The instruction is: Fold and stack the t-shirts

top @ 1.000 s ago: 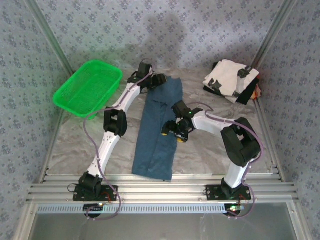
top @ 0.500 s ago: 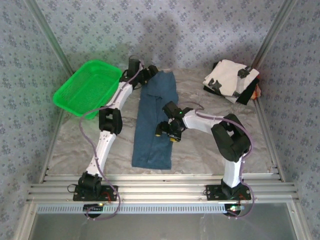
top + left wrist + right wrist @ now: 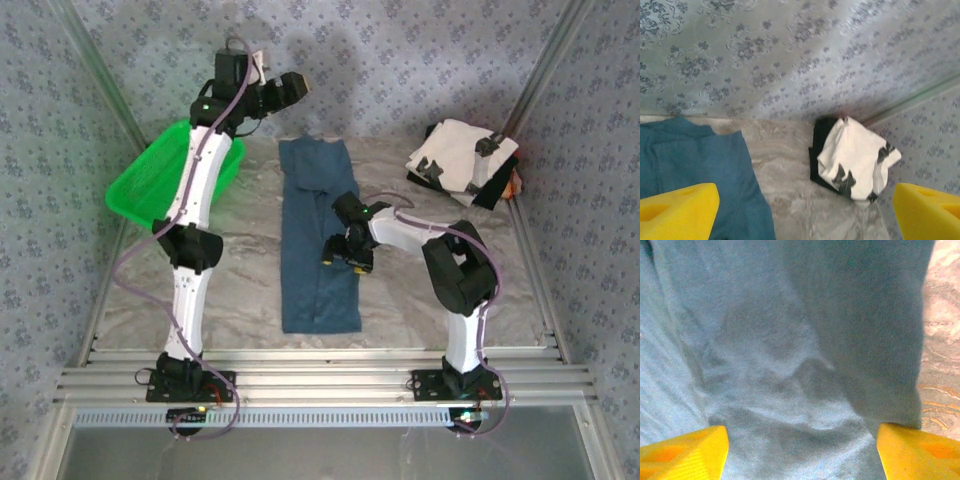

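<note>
From above, the dusty-blue t-shirt [image 3: 305,200] lies as a long strip down the table [image 3: 240,290], the right gripper [image 3: 347,258] low over its right edge and the left gripper [image 3: 290,88] high above its far end — the folded stack [image 3: 462,158] sits far right. The left wrist view has its yellow fingers [image 3: 677,207] wide apart on nothing, the t-shirt at lower left and the white, black-patched stack ahead. The right wrist view has its fingertips [image 3: 682,450] spread over blue cloth — gripping none.
</note>
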`<state>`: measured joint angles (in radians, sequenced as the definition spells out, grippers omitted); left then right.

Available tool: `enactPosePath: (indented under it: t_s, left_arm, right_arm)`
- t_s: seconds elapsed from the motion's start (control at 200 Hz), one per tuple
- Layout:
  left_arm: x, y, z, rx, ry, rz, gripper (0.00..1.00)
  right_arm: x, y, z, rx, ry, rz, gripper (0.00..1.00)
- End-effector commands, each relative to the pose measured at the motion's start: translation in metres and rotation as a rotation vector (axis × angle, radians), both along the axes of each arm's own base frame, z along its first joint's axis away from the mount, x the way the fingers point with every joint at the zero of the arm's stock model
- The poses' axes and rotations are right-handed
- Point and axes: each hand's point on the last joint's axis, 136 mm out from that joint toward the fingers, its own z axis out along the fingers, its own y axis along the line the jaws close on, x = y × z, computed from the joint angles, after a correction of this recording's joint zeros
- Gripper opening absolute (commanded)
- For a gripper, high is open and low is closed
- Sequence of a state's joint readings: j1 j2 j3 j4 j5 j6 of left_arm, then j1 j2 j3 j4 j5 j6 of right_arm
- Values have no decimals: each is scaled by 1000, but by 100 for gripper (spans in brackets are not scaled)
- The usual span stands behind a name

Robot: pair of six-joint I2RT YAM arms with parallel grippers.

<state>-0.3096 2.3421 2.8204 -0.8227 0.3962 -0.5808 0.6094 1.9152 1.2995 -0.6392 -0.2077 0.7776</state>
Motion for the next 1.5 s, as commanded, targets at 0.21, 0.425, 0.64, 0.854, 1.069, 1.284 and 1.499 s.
enactPosePath:
  t_s: [0.21, 0.425, 0.64, 0.854, 1.069, 1.284, 1.499]
  left_arm:
    - [-154, 19, -100, 111, 417, -24, 91]
    - [-287, 22, -187, 33, 670, -22, 82]
    - [-380, 10, -266, -17, 821, -28, 69]
    - [-398, 27, -304, 67, 868, 15, 65]
    - [-399, 21, -325, 59, 889, 13, 63]
    - [-417, 32, -331, 146, 956, 6, 61]
    - [-414, 28, -335, 126, 945, 5, 60]
  right_arm:
    - [-48, -2, 95, 189, -84, 97, 89]
    - [-121, -13, 74, 408, 84, 147, 88]
    - [-150, -24, 41, 471, 149, 163, 79]
    - [-153, -23, 21, 475, 181, 150, 76]
    - [-154, -23, 12, 457, 198, 150, 73]
    - [-162, -26, 6, 410, 222, 154, 72]
    - [-165, -27, -2, 361, 233, 157, 70]
